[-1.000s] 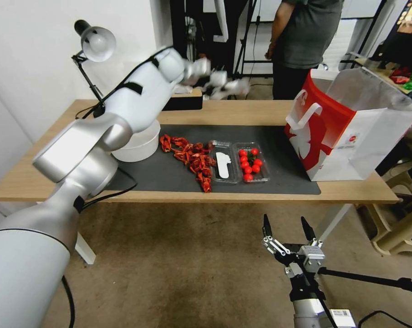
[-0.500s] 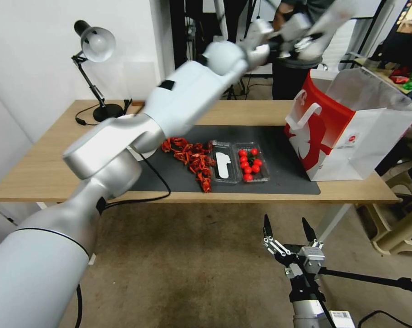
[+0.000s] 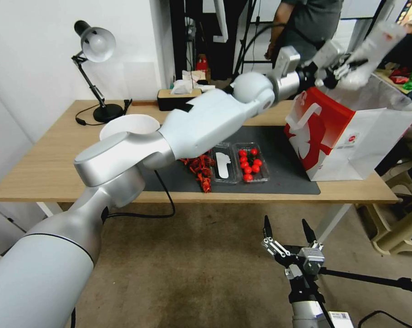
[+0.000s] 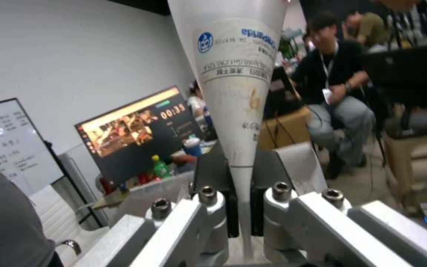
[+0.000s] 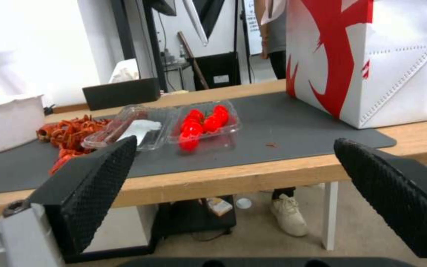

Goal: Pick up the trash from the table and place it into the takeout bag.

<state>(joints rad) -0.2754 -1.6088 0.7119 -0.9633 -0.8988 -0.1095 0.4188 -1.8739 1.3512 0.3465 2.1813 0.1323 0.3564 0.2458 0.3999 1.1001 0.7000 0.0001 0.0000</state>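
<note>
Your left gripper is clenched on a white paper cup and holds it in the air above the open takeout bag. The bag stands at the right end of the table. Your right gripper waits low before the table, its fingers spread apart.

My left gripper pinches a crumpled white paper cup with blue print and a brown stain, held above the takeout bag. Bag: boxy, red and white, flat white handles, standing upright and open on the table, at the dark mat's right end.
</note>
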